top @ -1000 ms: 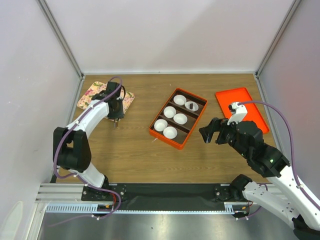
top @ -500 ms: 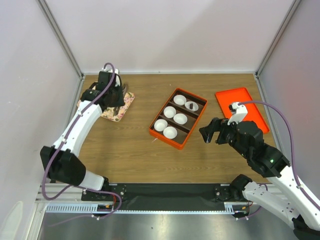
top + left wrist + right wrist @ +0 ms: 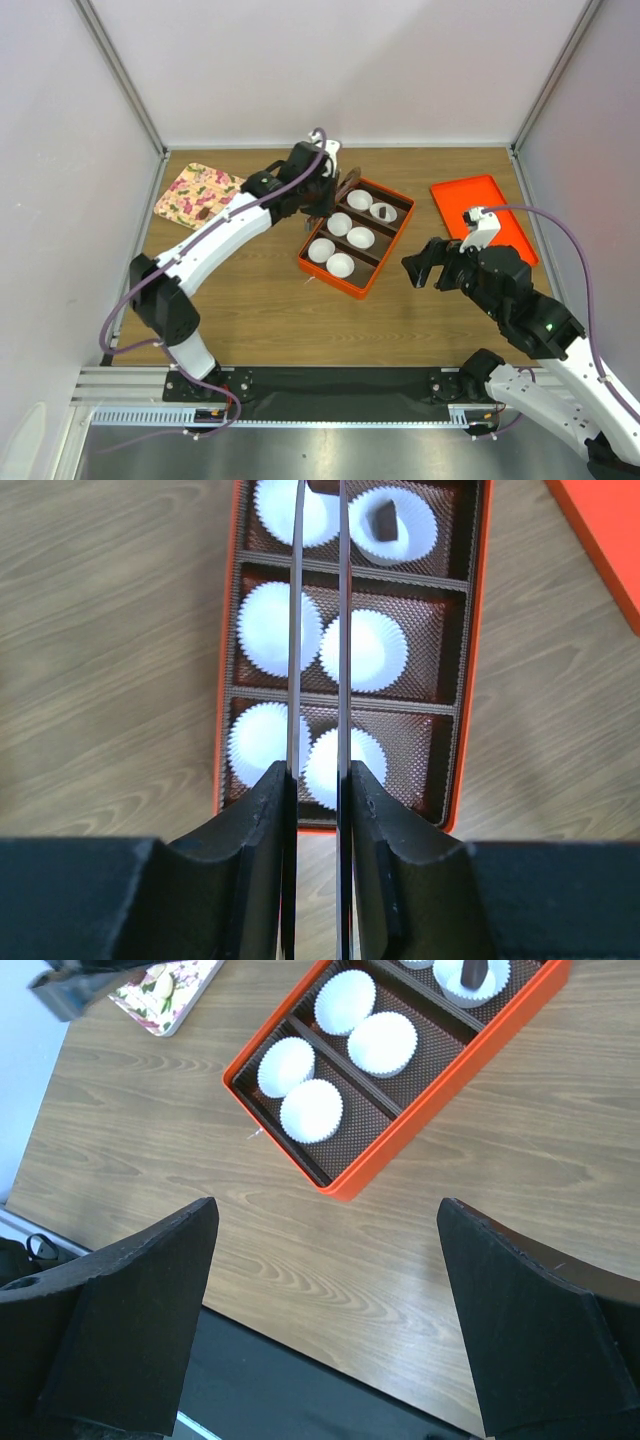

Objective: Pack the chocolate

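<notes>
My left gripper (image 3: pixel 350 182) reaches over the far end of the orange divided box (image 3: pixel 372 288). Its long thin blades (image 3: pixel 298 630) stand narrowly apart and pinch a dark brown chocolate piece (image 3: pixel 322 485) at their tips, above the far left white paper cup (image 3: pixel 275 505). Another dark chocolate (image 3: pixel 385 520) lies in the cup beside it, also seen from the right wrist (image 3: pixel 474 970). The other cups (image 3: pixel 364 650) hold nothing. My right gripper (image 3: pixel 420 268) hangs open over bare wood right of the box, holding nothing.
A floral tray (image 3: pixel 195 190) lies at the far left with a small dark piece (image 3: pixel 203 212) on it. The flat orange lid (image 3: pixel 485 215) lies at the far right. Grey walls close in three sides of the table.
My left arm has swung from the floral tray rightward to the far end of the orange box, with its blades closed. The right arm has hardly moved.
</notes>
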Robot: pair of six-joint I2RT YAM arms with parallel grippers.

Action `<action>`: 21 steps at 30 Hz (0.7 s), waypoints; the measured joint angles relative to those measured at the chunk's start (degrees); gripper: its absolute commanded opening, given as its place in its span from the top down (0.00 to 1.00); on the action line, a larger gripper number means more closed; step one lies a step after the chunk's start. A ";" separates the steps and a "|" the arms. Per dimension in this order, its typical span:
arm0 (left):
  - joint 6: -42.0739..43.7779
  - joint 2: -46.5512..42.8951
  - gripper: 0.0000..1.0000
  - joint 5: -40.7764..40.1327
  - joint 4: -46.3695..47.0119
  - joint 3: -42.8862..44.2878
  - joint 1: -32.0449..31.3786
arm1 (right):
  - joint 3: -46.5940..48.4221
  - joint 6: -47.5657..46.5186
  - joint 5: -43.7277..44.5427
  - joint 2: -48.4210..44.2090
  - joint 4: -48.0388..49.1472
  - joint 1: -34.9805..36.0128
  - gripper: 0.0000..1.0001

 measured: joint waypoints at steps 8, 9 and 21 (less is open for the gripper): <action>0.02 6.45 0.77 -0.96 0.35 3.43 -2.38 | 0.00 0.02 0.57 -1.01 -1.46 0.00 0.03; 0.02 7.06 0.77 -1.03 0.46 3.58 -2.38 | 0.00 0.02 0.61 -1.01 -1.60 0.00 0.03; 0.31 14.62 0.77 -2.49 1.60 4.15 -2.38 | 0.04 0.00 1.11 -1.01 -2.19 -0.02 0.03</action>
